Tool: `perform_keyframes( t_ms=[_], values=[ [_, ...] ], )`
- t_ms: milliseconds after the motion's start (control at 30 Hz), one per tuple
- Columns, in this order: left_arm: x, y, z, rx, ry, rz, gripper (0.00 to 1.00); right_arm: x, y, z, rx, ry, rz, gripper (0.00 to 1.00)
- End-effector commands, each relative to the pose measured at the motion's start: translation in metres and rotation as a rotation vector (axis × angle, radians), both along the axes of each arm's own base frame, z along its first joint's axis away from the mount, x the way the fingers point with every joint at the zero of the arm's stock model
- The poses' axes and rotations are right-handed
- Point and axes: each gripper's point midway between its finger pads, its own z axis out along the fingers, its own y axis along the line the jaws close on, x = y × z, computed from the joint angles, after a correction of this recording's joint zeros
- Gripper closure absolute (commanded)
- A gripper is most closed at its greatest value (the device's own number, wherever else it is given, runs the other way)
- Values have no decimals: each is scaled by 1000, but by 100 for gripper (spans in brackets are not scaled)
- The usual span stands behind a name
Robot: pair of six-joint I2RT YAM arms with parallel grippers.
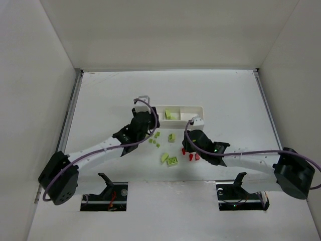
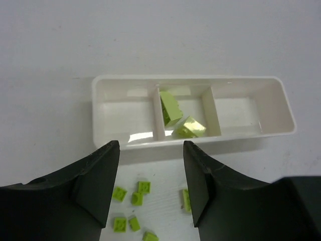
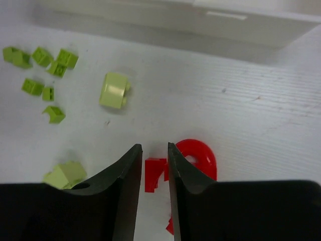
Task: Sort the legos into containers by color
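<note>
Left claw [image 1: 145, 121]: in the top view it sits left of centre, at the tray's left end. In the left wrist view [image 2: 150, 170] its jaws stand wide apart with nothing between them, and the tray lies just beyond the fingertips.

White tray [image 1: 185, 106]: a long, shallow tray with three compartments, lying crosswise on the counter [image 1: 100, 100] just above the middle of the top view. In the left wrist view its rim [image 2: 190, 79] runs across the centre of the frame.

Sorted lime-green bricks [image 2: 170, 108]: two of them lie in the middle compartment, one against the left divider and the other lower right of it.

Loose lime-green legos [image 1: 154, 140]: these are scattered on the counter below the tray, between the two arms. A larger pair lies lower, near centre frame. Several show at the bottom of the left wrist view [image 2: 130, 201].

Red legos [image 1: 190, 156]: a small cluster on the counter, right of the green ones and at the right claw.

Right claw [image 3: 154, 175]: its jaws are nearly together, flanking a small red brick [image 3: 153, 173]. Whether they actually grip it cannot be told. A red arched piece [image 3: 200, 155] lies just right of the fingers.
</note>
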Motion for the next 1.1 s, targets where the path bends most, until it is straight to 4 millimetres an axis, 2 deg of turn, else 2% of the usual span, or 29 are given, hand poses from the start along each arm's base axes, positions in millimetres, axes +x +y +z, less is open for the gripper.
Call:
perform_keyframes(
  t_ms=[0,100,167,267,467,567,700,867,1067],
  values=[
    [-25,43,-30,-1,103,114,50,-4,22,2,7,10,63,64],
    [-43,67,-53,-6,171,162,51,4,35,2,8,6,88,44],
    [-51,77,-65,-4,195,179,51,10,46,6,30,-5,109,37],
    [-59,81,-75,-19,210,177,51,15,58,11,49,-14,126,31],
    [-58,69,-83,-49,232,134,47,31,68,13,92,-11,121,26],
    [-57,64,-86,-61,236,124,45,45,65,11,104,4,100,27],
    [-54,61,-89,-67,238,120,44,59,67,1,126,52,103,36],
    [-53,57,-96,-62,255,108,45,57,71,-17,116,110,133,39],
    [-49,56,-105,-36,267,115,47,53,75,-31,112,152,152,55]
  ],
)
